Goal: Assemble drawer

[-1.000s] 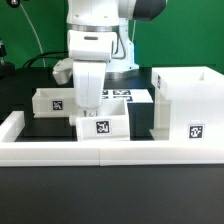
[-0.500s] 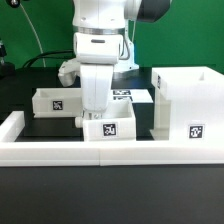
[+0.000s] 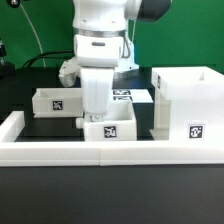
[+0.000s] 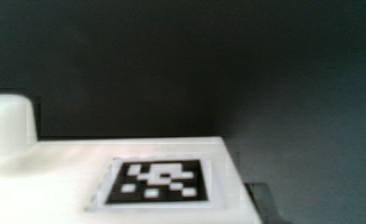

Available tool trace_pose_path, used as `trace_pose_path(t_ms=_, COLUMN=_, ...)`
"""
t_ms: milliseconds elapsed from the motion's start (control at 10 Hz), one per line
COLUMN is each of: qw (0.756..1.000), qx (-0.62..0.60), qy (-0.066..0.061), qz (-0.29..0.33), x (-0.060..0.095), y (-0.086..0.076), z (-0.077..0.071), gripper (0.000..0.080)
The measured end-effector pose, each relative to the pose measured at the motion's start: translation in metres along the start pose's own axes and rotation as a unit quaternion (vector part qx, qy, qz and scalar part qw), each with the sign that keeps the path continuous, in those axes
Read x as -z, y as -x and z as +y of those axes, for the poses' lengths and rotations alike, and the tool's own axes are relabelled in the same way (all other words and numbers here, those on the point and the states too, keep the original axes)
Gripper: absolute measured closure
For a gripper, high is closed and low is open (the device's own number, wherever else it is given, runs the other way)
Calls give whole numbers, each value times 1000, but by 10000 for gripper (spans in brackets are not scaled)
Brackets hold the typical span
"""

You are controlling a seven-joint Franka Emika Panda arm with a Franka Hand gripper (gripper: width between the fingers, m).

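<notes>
Drawer housing [image 3: 185,100], tall and upright, at 3 o'clock on black surface [image 3: 45,128] in exterior view. One open tray [image 3: 52,101] at 9 o'clock, apart from housing. Second tray [image 3: 112,128] near centre toward 6 o'clock, just behind low white wall [image 3: 110,152]. End effector [image 3: 94,114] lowered at 9 o'clock end of second tray, fingertips at rim level; pinching, not spread. Marker board [image 3: 126,96] toward 12 o'clock.

I'm counting two trays [image 3: 50,100] [image 3: 118,128], one tall housing [image 3: 190,105], one robot arm [image 3: 100,40], one low wall [image 3: 60,153].
</notes>
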State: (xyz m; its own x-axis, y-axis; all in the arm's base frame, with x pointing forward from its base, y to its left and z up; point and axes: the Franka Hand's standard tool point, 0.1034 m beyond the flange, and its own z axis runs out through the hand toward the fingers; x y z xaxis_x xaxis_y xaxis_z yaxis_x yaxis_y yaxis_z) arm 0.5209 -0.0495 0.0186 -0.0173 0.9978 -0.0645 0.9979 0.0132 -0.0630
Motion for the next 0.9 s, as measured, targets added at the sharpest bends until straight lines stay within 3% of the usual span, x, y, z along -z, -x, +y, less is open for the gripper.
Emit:
trace_pose_path(t_ms=600, qw=1000, qx=5, qy=2, qz=-3, x=-1, y=0, z=0, gripper=757)
trace_pose_path(t_ms=900, qw=1000, qx=24, qy=4, qz=-1, x=-4, y=-10, z=13, gripper=757)
